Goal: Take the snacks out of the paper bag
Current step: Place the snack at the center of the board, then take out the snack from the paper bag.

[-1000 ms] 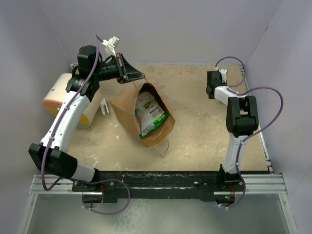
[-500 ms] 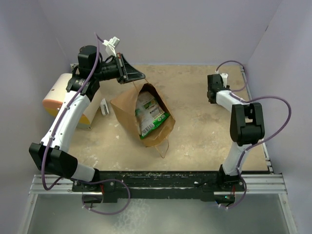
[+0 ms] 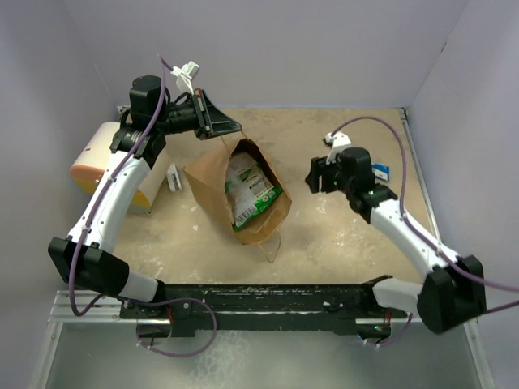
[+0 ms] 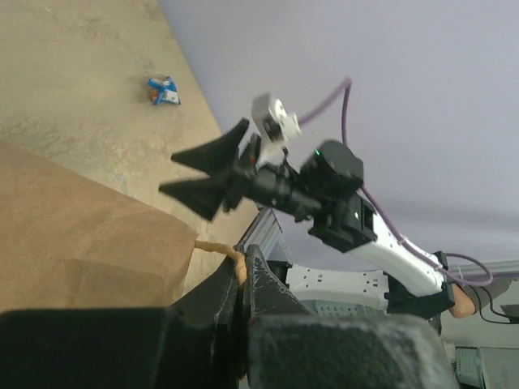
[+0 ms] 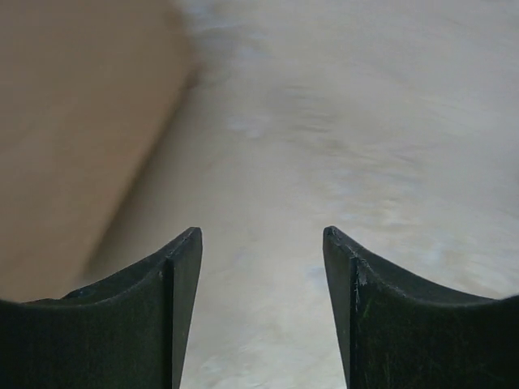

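Since the earlier frames the right arm has been swung in from the far right corner toward the middle of the table (image 3: 340, 235), and the right gripper (image 3: 313, 174) is now brought near the right side of the paper bag (image 3: 209, 180). A small blue packet (image 3: 381, 170) is left lying on the table where that gripper had been. The left arm is seen unchanged.

Nearest the arm bases, the bag's loose handle (image 3: 272, 247) is seen lying on the table at the bag's near edge. Behind it the bag's mouth is held open toward the top camera, and a green-white packet (image 3: 251, 190) is seen inside it, tilted. Whether other packets lie beneath it cannot be told. No object is seen between the right gripper and the bag. To the left of the bag a small white block (image 3: 173, 177) stands just beside it, and a cream cylinder (image 3: 101, 162) with an orange end lies farther left by the wall.

The right gripper's jaws are spread wide, with nothing held or touched; through the wrist camera only bare table is seen between them, the brown bag blurred at the left. At the far side, the left gripper (image 3: 233, 128) is closed tightly on the bag's twisted handle (image 4: 217, 246), which is held up above the bag.
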Robot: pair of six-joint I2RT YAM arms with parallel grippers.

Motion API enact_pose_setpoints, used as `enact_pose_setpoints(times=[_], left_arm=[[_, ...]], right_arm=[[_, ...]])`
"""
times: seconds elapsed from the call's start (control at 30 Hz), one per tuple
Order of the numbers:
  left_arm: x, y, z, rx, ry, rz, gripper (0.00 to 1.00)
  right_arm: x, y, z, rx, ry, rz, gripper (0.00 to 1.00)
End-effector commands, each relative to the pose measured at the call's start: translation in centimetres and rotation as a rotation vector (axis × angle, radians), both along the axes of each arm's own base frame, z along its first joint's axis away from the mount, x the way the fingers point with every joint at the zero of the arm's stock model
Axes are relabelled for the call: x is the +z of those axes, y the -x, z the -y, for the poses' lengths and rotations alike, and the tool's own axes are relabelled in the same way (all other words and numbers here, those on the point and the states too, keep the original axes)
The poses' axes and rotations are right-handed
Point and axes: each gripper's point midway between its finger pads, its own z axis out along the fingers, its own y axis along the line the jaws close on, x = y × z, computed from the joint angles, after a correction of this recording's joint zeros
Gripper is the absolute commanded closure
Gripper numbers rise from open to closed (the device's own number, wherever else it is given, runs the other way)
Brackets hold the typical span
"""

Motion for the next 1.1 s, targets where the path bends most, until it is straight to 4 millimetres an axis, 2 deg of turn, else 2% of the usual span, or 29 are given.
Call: enact_pose_setpoints(times=[0.0, 0.03, 0.1, 0.23, 0.3, 0.4, 0.53, 0.67, 0.77, 0.8, 0.83, 1.07], left_arm=[[1.4, 0.4, -0.6, 0.001, 0.004, 0.089, 1.00], [1.4, 0.4, -0.6, 0.000, 0.004, 0.088, 1.00], [1.6, 0.4, -0.6, -0.001, 0.005, 0.091, 1.00], [1.7, 0.4, -0.6, -0.001, 0.004, 0.096, 1.00], [1.8, 0.4, -0.6, 0.000, 0.004, 0.096, 1.00], [1.7, 0.3, -0.6, 0.002, 0.003, 0.093, 1.00], [1.9, 0.3, -0.6, 0.006, 0.004, 0.095, 1.00], [2.1, 0.3, -0.7, 0.012, -0.004, 0.099, 1.00], [2.2, 0.2, -0.8, 0.017, -0.007, 0.101, 1.00], [2.4, 0.2, -0.8, 0.019, -0.008, 0.106, 1.00], [2.5, 0.2, -0.9, 0.021, -0.011, 0.107, 1.00], [2.3, -0.1, -0.8, 0.025, -0.011, 0.100, 1.00]], right_arm=[[6.0, 5.8, -8.0, 0.415, -0.176, 0.215, 0.36], [7.6, 7.3, -8.8, 0.482, -0.178, 0.294, 0.36], [8.7, 9.9, -10.2, 0.619, -0.157, 0.394, 0.35], [10.6, 12.9, -11.7, 0.833, -0.069, 0.555, 0.34], [10.9, 14.4, -12.7, 1.001, 0.010, 0.646, 0.33], [9.5, 16.1, -14.3, 1.250, 0.190, 0.778, 0.33], [7.6, 14.0, -15.3, 1.374, 0.412, 0.809, 0.31], [5.1, 12.3, -16.9, 1.524, 0.555, 0.785, 0.28], [3.3, 11.4, -17.7, 1.587, 0.646, 0.769, 0.14], [4.1, 10.7, -18.2, 1.582, 0.672, 0.796, 0.13], [4.1, 10.4, -18.6, 1.589, 0.691, 0.806, 0.13], [1.6, 10.2, -21.4, 1.648, 0.839, 0.828, 0.12]])
